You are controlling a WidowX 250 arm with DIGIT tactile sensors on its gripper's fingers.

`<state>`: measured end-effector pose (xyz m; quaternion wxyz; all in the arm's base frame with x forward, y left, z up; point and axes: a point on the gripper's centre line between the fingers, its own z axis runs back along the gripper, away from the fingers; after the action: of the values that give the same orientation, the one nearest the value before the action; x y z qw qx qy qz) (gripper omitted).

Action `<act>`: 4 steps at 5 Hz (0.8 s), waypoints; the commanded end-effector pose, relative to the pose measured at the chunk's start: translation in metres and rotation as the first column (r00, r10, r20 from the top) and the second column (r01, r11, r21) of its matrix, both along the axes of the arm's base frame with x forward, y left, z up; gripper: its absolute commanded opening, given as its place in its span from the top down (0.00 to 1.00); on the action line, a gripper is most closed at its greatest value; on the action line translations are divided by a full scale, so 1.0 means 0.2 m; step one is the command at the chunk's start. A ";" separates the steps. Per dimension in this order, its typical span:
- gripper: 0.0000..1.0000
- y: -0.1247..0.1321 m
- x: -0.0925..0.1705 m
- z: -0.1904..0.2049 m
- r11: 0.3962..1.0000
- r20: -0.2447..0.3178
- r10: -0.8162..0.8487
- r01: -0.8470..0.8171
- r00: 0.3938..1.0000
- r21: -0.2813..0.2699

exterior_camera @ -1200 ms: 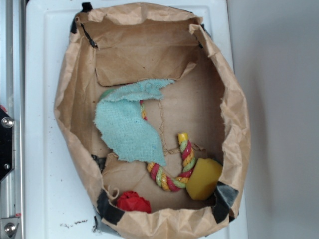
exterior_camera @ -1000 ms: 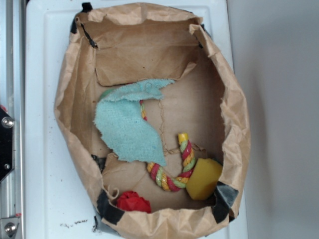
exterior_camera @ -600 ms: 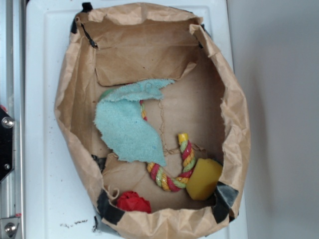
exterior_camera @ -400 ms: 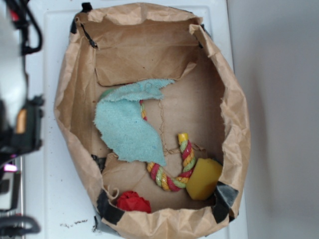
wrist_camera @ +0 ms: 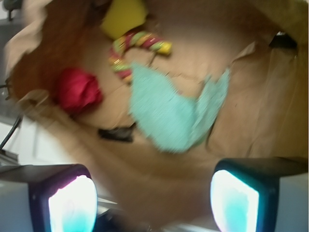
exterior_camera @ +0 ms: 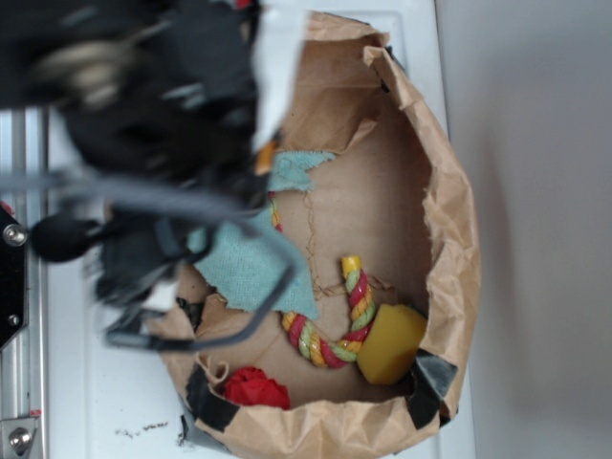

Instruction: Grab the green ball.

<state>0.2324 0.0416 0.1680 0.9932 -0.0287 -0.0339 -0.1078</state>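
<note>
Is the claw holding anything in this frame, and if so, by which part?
Nothing is held. In the wrist view the claw is open, its fingers apart with the paper bag and teal cloth beyond them. The green ball isn't visible.

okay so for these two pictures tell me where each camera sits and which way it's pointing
Exterior: overhead, looking straight down into the brown paper bag; the blurred black arm covers the upper left.
Wrist: rides on the arm just behind the gripper, looking down into the bag past its two fingers, spread apart.
Shared: teal cloth, striped rope, yellow block, red lump. No green ball shows.
</note>
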 end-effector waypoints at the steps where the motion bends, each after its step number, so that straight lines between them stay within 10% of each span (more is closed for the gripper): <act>1: 0.00 0.01 0.18 0.05 1.000 0.093 -0.022 0.021 0.995 0.005; 4: 0.00 -0.04 0.18 -0.09 0.998 0.129 0.065 -0.065 0.990 0.000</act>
<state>0.2645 0.0372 0.1350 0.9944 -0.0251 -0.0710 -0.0737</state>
